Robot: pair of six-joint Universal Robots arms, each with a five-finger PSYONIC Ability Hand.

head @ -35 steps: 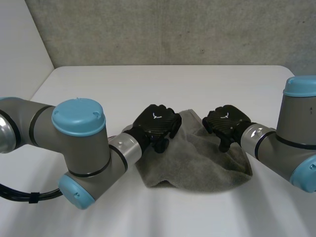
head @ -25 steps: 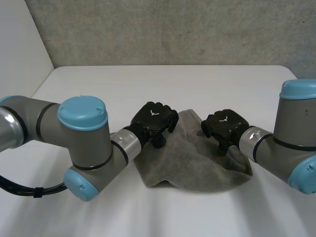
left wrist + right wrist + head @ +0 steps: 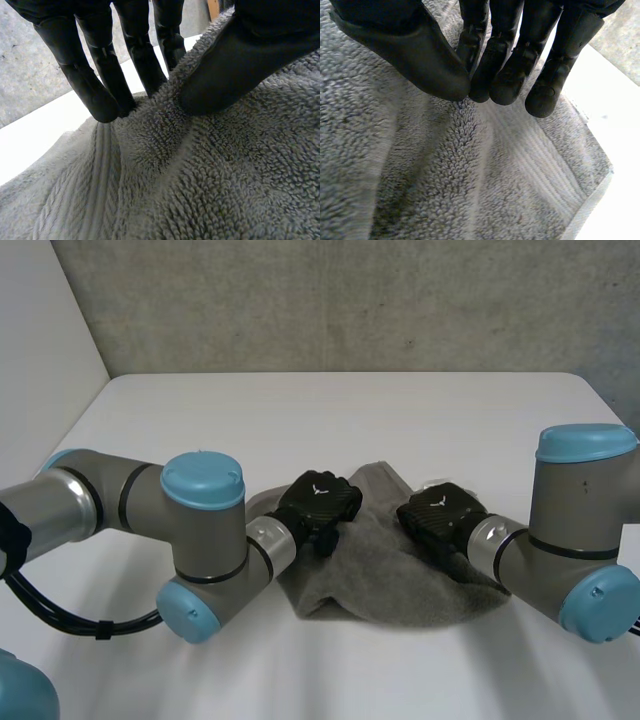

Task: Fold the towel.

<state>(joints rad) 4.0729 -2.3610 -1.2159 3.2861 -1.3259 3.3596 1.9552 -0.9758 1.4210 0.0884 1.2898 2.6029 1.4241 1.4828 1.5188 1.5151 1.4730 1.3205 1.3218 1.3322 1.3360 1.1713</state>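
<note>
The towel is grey terry cloth, a rough looped pile with a flatter ribbed band woven near its edge. The left hand and right hand have woven-looking black backs and smooth matt fingers. The table is smooth matt white, and the wall is rough and grainy.

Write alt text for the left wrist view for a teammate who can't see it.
The left hand pinches a raised ridge of the grey towel between its thumb and fingers. The white table shows beyond the fingertips, past the towel's edge.
</note>
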